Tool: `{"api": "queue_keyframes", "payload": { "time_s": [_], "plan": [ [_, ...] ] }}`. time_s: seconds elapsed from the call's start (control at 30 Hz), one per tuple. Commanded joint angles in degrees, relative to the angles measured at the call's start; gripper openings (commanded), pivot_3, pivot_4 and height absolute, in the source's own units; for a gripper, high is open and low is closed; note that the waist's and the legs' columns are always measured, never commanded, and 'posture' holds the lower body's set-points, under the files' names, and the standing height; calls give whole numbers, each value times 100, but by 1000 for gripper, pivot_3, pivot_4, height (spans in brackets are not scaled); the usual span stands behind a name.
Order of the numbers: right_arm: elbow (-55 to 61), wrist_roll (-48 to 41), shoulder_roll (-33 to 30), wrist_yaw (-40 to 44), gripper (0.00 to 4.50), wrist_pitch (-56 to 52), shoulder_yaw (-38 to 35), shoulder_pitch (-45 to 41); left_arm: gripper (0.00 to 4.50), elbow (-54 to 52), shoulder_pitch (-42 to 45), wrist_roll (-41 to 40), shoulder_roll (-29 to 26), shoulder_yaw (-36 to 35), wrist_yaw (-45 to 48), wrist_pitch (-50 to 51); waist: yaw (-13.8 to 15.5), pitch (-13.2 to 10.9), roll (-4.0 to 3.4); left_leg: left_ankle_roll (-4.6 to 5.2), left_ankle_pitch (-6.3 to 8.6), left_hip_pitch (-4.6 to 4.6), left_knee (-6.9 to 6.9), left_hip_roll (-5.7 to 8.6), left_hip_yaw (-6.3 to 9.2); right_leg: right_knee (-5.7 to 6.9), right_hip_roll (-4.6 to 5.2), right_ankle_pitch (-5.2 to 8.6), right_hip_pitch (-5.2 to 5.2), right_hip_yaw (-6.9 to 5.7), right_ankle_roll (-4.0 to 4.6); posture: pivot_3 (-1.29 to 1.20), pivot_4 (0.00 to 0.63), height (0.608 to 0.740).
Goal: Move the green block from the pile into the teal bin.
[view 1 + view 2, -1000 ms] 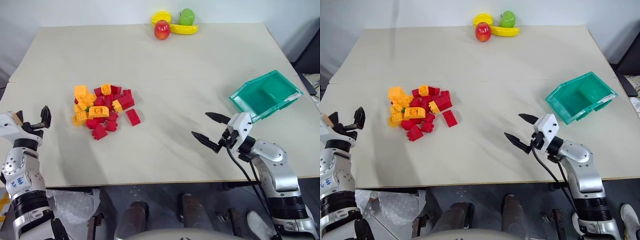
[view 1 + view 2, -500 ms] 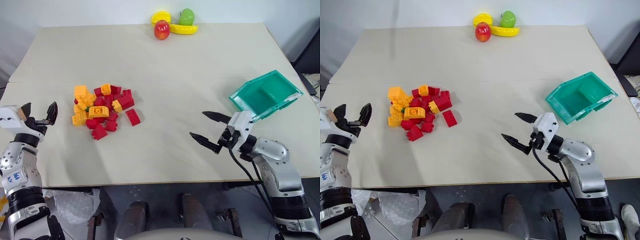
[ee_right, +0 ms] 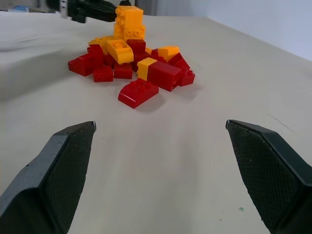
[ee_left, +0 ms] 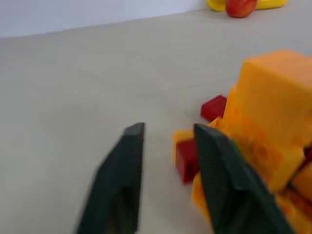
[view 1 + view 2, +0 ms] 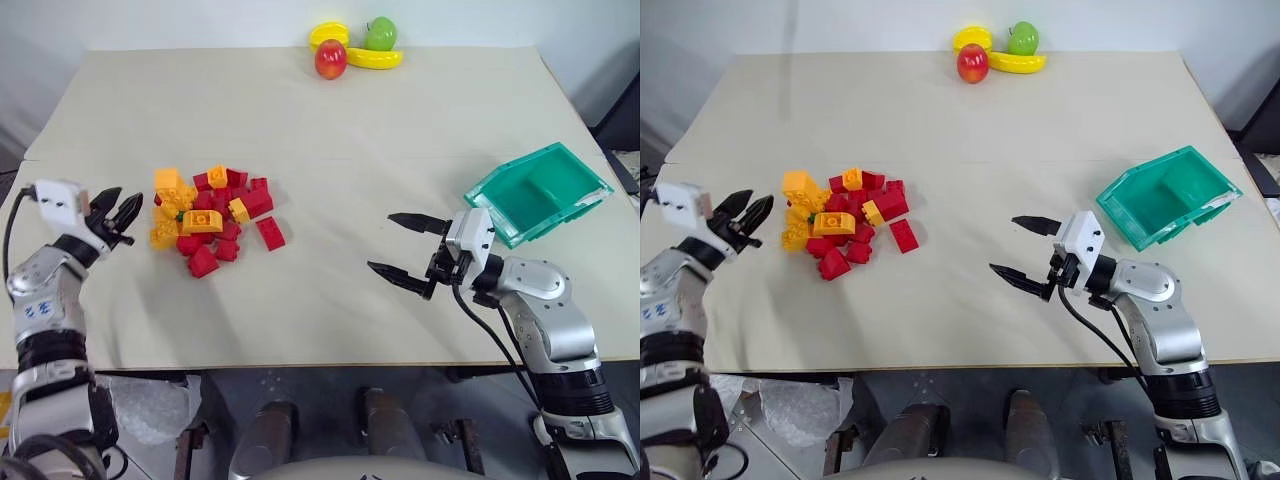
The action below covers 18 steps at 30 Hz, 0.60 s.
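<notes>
The pile (image 5: 212, 214) of red and orange-yellow bricks lies on the left half of the table. A tiny sliver of green, likely the green block (image 5: 175, 215), peeks out among the yellow bricks on its left side. My left gripper (image 5: 128, 203) hovers level just left of the pile, pointing at it. Its fingers stand a narrow gap apart with nothing between them, as the left wrist view (image 4: 168, 127) confirms. The teal bin (image 5: 510, 176) sits tilted at the right edge. My right gripper (image 5: 382, 242) is wide open and empty, left of the bin, facing the pile (image 3: 131, 68).
At the table's far edge lie a red apple (image 5: 331, 59), a green apple (image 5: 380, 33) and yellow bananas (image 5: 375, 57). A broad stretch of bare tabletop (image 5: 350, 150) separates the pile from the bin.
My left gripper has swung in toward the pile's left side and its fingers have narrowed from wide open. The right gripper has drifted slightly left and stays wide open.
</notes>
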<state>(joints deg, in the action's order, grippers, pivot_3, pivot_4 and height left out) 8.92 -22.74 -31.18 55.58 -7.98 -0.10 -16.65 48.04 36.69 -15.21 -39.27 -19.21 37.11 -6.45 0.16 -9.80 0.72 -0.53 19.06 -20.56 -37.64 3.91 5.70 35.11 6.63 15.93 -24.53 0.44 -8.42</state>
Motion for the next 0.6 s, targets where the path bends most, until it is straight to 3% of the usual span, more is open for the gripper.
{"api": "queue_keyframes", "payload": {
  "time_s": [0.03,0.1,0.27,0.43,0.6],
  "plan": [
    [211,-71,14,-64,4500,-35,-35,14,430,668,526,291,17,184,-71,-350,-17,0,0,2,1,-1,0,2,0,1,1,0,-2,0,0,0,150,740],
    [256,-71,14,-102,4500,-64,-42,34,54,1042,842,420,128,345,15,-432,-25,0,0,2,2,-4,0,4,0,0,0,0,-5,-1,-1,0,150,740],
    [392,-77,-12,-208,4500,-147,-79,108,54,1161,1048,559,456,838,998,-319,-32,0,0,3,2,-14,-4,6,-1,1,0,0,-10,-4,-2,0,150,740],
    [463,-75,-35,-252,4500,-194,-104,151,54,392,708,431,556,1195,2061,199,-34,-1,-3,4,3,-14,-15,6,-3,12,1,-1,-9,-1,-2,0,150,740],
    [396,-48,-14,-250,4500,-170,-65,93,54,-334,456,202,542,1071,2164,597,-36,-3,-5,6,4,-13,-30,2,-2,28,0,0,-9,3,-2,0,150,740]
  ]
}}
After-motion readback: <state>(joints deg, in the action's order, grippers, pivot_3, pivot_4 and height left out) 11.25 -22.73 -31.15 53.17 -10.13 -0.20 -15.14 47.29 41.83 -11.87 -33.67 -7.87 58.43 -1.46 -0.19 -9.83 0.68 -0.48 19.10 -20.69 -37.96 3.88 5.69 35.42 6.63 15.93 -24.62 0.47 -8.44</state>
